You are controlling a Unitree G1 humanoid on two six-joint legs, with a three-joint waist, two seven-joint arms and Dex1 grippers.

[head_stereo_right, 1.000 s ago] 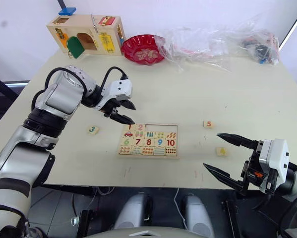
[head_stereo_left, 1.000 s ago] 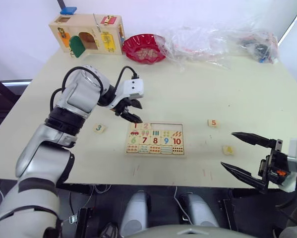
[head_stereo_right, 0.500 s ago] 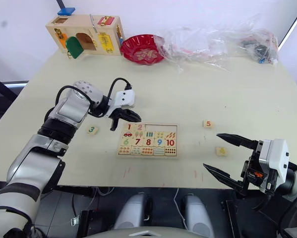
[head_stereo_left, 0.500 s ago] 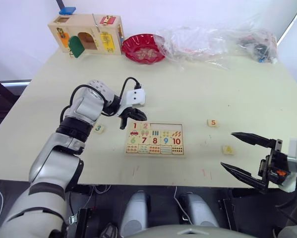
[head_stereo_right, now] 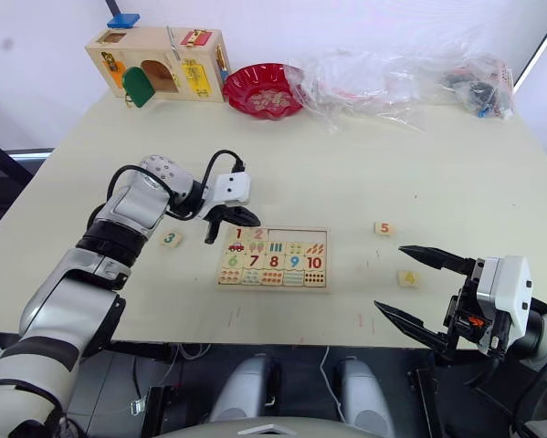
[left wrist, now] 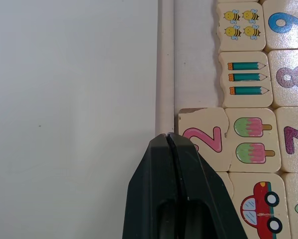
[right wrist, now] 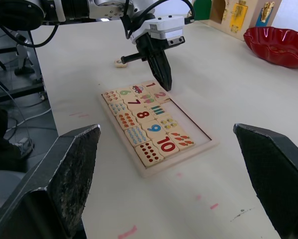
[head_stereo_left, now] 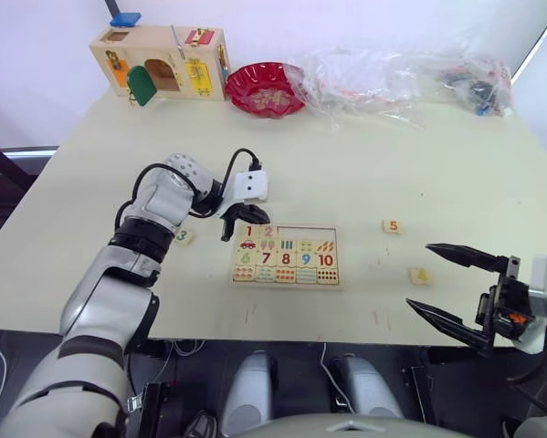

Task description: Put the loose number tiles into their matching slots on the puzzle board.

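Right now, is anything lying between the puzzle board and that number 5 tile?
No. In the left eye view, only bare table separates the puzzle board from the 5 tile.

Left gripper (left wrist: 167, 137), fingers pressed together, covers most of tile 1 (left wrist: 223, 180) and a corner of tile 2 (left wrist: 203, 138) on the puzzle board (left wrist: 164, 74), whose far tiles are cut by the frame edge. Digit on tile 4 (head_stereo_left: 420, 275) is faint. Contents of the plastic bags (head_stereo_left: 392, 78) are indistinct.
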